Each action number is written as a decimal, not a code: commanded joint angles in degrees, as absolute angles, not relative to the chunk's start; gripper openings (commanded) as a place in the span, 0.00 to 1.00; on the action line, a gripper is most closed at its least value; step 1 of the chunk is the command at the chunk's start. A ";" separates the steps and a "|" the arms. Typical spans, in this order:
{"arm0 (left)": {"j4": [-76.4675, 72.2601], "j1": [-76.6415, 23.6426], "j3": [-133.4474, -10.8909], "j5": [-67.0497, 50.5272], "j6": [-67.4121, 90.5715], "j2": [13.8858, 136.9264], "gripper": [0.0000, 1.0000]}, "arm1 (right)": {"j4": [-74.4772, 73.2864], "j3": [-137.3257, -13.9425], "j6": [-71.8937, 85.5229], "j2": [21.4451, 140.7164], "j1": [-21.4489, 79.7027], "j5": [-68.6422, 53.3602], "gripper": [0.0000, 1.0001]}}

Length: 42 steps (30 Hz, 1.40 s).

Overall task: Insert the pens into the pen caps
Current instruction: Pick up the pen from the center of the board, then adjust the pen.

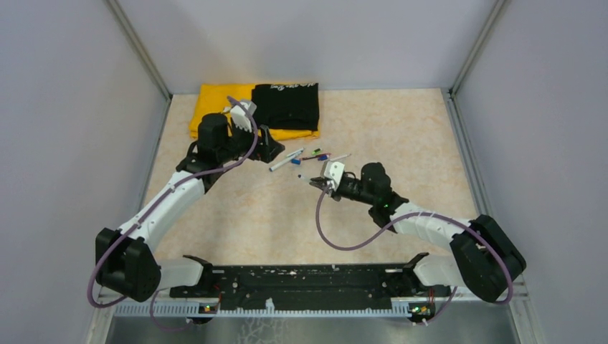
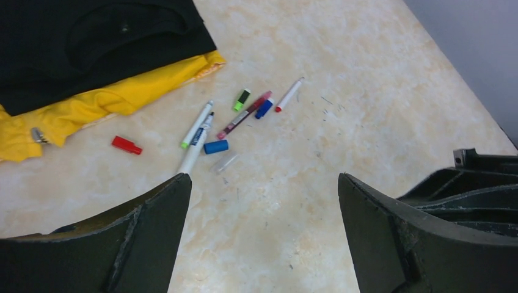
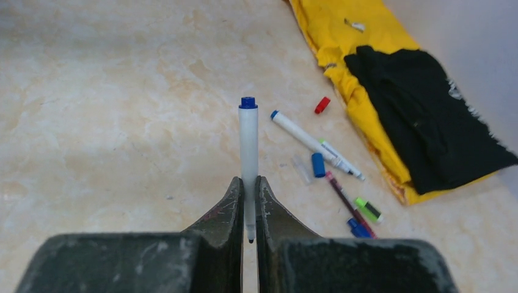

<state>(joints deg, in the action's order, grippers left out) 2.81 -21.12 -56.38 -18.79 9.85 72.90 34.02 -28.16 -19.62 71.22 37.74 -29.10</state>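
Bright, even light from above leaves only faint, soft shadows on the table (image 1: pixel 401 129). The overhead view is soft and slightly grainy. Both wrist views are sharper.

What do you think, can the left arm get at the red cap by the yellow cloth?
Probably yes. The left gripper is open and empty, and the red cap lies alone on bare table ahead of it, clear of the yellow cloth and the pens, with nothing covering it.

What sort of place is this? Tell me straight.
Probably a robot test booth: plain grey walls box in a tabletop, two robot arms are bolted at its near edge, and pens and caps lie scattered.
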 commanded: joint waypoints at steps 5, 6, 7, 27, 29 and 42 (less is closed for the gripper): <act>4.87 -23.32 -55.84 -29.68 9.71 73.30 0.91 | 29.74 -35.85 -46.56 71.15 40.91 -32.72 0.00; 5.44 -23.94 -55.96 -29.73 9.41 73.37 0.90 | 28.16 -36.53 -49.11 71.43 41.30 -32.29 0.00; 6.00 -24.39 -56.17 -29.72 8.71 73.45 0.89 | 26.60 -37.21 -51.76 71.63 41.68 -31.93 0.00; 12.54 -28.82 -59.88 -34.02 3.54 76.91 0.69 | 26.65 -37.18 -81.00 71.59 49.84 -11.28 0.00; 12.92 -29.16 -60.22 -34.55 3.20 77.45 0.66 | 27.38 -36.94 -81.95 71.52 50.21 -10.40 0.00; 13.62 -30.31 -61.72 -34.88 2.70 78.93 0.47 | 23.54 -37.09 -86.75 71.29 51.79 -11.40 0.00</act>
<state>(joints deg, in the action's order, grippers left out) 13.82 -29.91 -59.81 -33.34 3.92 78.67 23.86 -36.75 -84.77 71.77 50.96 -10.41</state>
